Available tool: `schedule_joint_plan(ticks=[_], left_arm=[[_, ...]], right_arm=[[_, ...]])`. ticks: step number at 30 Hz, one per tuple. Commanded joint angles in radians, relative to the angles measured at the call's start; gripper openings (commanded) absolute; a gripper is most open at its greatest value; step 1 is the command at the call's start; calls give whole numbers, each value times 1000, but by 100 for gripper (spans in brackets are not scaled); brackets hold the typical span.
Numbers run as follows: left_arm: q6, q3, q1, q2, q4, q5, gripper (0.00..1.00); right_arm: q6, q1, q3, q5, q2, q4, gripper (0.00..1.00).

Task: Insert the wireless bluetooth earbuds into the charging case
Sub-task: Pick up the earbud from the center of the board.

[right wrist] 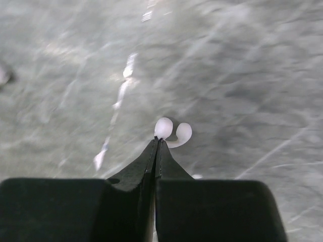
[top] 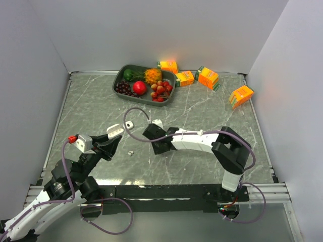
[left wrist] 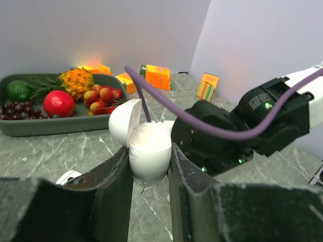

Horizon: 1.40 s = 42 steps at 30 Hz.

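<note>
- The right jaws (right wrist: 158, 141) are clenched completely, the 2 tips meeting with no gap. The left jaws (left wrist: 150, 169) are grasping the charging case (left wrist: 149, 148) by its lower half, with its lid (left wrist: 123, 121) open.
- 1 earbud (right wrist: 172, 133) sits directly in front of the right tips and touches them with its round end. I cannot tell if a thin edge is pinched or if it only rests on the desk (right wrist: 242, 75).
- Its long axis runs across the jaws, going off to the right of the tips.
- The right arm is the nearer one. The case is to its left, near but apart.
- Another earbud (top: 130, 152) lies loose between the 2 arms.
- The desk is smooth grey marble pattern. A fruit tray (top: 116, 83) and orange cartons (top: 208, 77) stand at the back, with plain walls (top: 151, 30) around.
</note>
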Motion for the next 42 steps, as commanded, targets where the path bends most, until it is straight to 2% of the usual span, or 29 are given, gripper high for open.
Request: schedule_joint_plan(ticks=[1, 7, 14, 18, 23, 28, 30, 33, 38, 42], left_arm=[[-10, 31, -2, -13, 20, 8, 1], [-10, 28, -2, -5, 29, 13, 1], [-10, 26, -2, 2, 35, 14, 1], [-13, 29, 0, 12, 32, 18, 1], [-13, 26, 0, 10, 35, 16, 1], [-10, 26, -2, 13, 37, 21, 1], [-10, 26, 0, 13, 37, 19, 1], [-11, 26, -2, 13, 35, 22, 1], [-8, 25, 0, 7, 43, 22, 1], [-7, 23, -2, 7, 45, 30, 1]], right_arm=[[30, -62, 12, 15, -76, -19, 0], [24, -151, 13, -20, -112, -22, 0], [79, -260, 34, -129, -40, -11, 0], [91, -277, 47, -184, -24, 15, 0], [74, -278, 59, -184, -21, 3, 28], [62, -277, 35, -166, -68, -2, 44], [47, -277, 21, -154, -96, 3, 47], [-45, -274, 21, -114, -136, -11, 47], [-315, -245, -13, -48, -178, 26, 35], [-415, -229, -30, -25, -165, 33, 39]])
